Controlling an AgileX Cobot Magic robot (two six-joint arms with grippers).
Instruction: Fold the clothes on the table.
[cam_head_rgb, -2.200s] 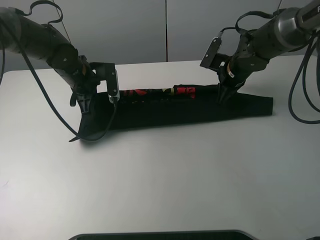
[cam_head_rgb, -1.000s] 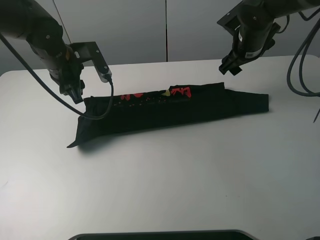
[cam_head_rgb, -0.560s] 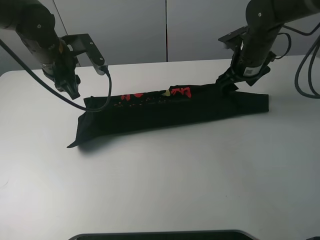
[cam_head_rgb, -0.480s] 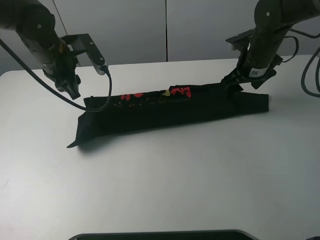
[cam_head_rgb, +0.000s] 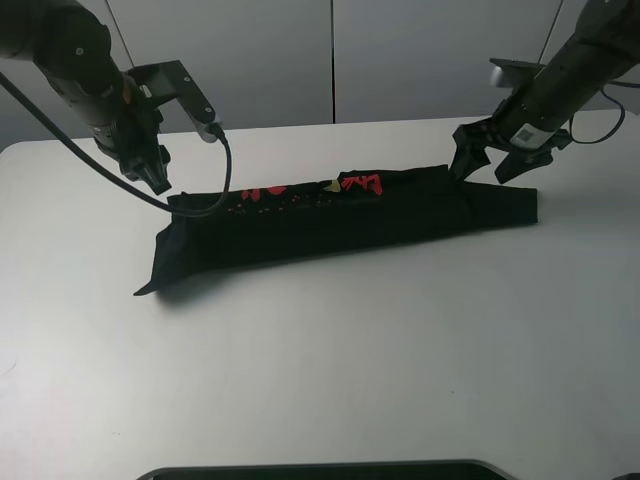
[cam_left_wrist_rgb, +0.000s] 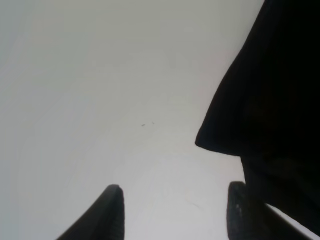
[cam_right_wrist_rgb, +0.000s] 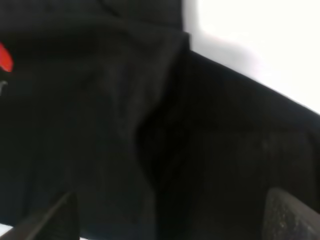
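Note:
The black T-shirt (cam_head_rgb: 340, 222) lies on the white table (cam_head_rgb: 320, 350) folded into a long narrow strip, with red print (cam_head_rgb: 360, 184) showing along its far edge. My left gripper (cam_head_rgb: 157, 180) is open and empty, hovering just beyond the strip's left end. In the left wrist view the gripper (cam_left_wrist_rgb: 175, 212) is over bare table (cam_left_wrist_rgb: 100, 75), with the shirt's edge (cam_left_wrist_rgb: 270, 115) beside it. My right gripper (cam_head_rgb: 485, 168) is open and empty just above the strip's right part. In the right wrist view the gripper (cam_right_wrist_rgb: 172, 217) spans black cloth (cam_right_wrist_rgb: 150, 115).
A dark object (cam_head_rgb: 320, 470) sits at the table's front edge. Grey wall panels stand behind the table. A black cable (cam_head_rgb: 205, 205) from the left arm hangs over the shirt's left end.
Both grippers let go of the shirt and lifted off. The right gripper then swung right and came down, open, over the strip's right part. The left then barely moved. The shirt lies still.

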